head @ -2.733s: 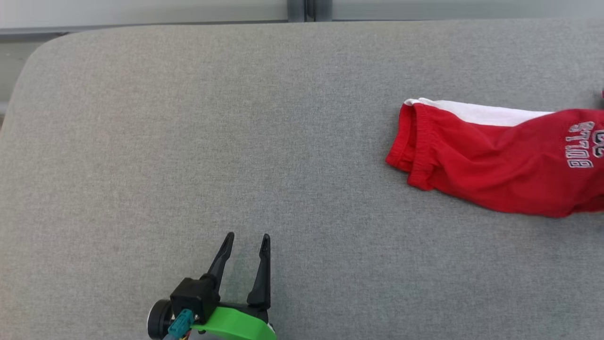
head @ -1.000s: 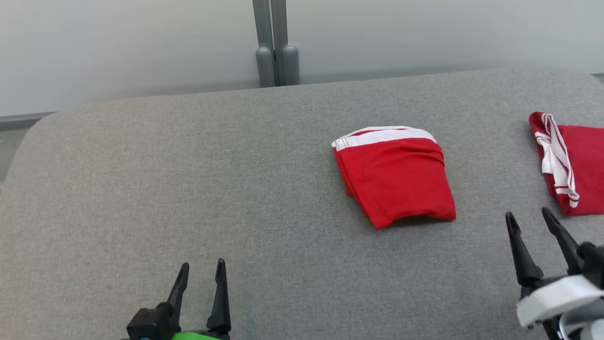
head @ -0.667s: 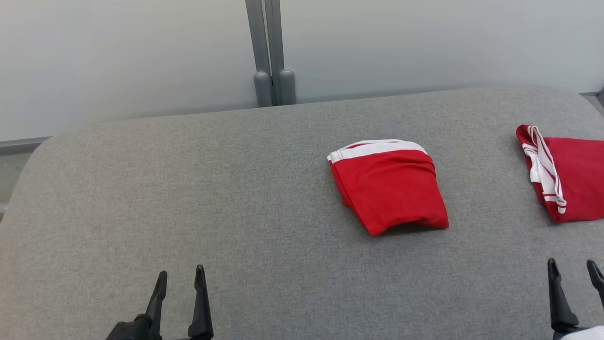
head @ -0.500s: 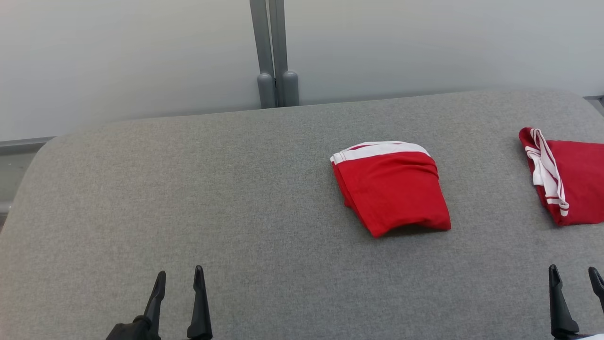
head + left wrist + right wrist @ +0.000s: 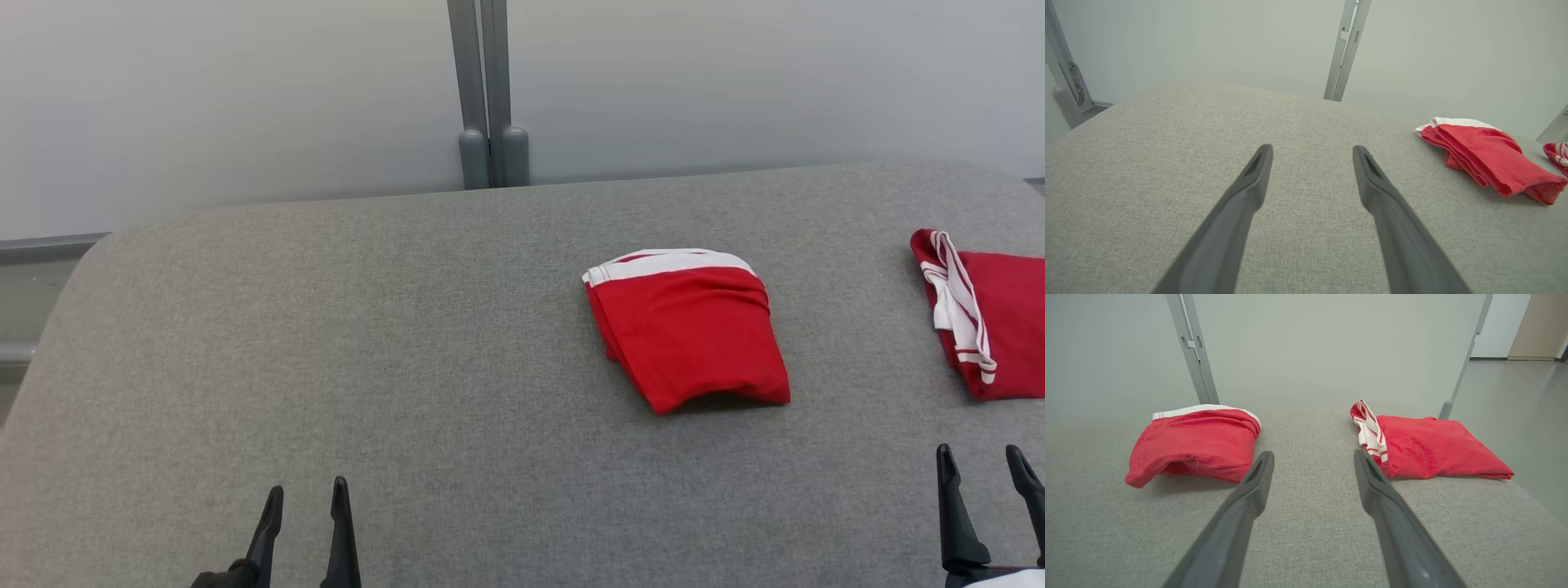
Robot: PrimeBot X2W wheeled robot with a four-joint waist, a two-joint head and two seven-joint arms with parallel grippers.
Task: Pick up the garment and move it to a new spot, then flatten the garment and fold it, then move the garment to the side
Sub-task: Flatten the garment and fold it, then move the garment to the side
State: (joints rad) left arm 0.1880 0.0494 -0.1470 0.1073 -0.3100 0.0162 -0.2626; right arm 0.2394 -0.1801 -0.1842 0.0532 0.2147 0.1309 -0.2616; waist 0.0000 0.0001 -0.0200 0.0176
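Lying folded right of worktop [image 5: 326, 327] centre: red garment [image 5: 694, 343], white band [image 5: 665, 264] far side; second garment [image 5: 1000, 314] at right edge. Left gripper [image 5: 307, 487], right gripper [image 5: 980, 451] spread, empty.

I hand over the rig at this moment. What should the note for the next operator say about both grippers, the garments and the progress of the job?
Left gripper: open, empty, at the near left of the grey table.
Right gripper: open, empty, at the near right.
Folded red garment: lies right of centre, white band toward the far edge.
Second red garment: also folded, at the table's right end.
Done: both garments look folded; nothing is held.
Left: probably to move the centre garment to the side, unless this spot already counts.
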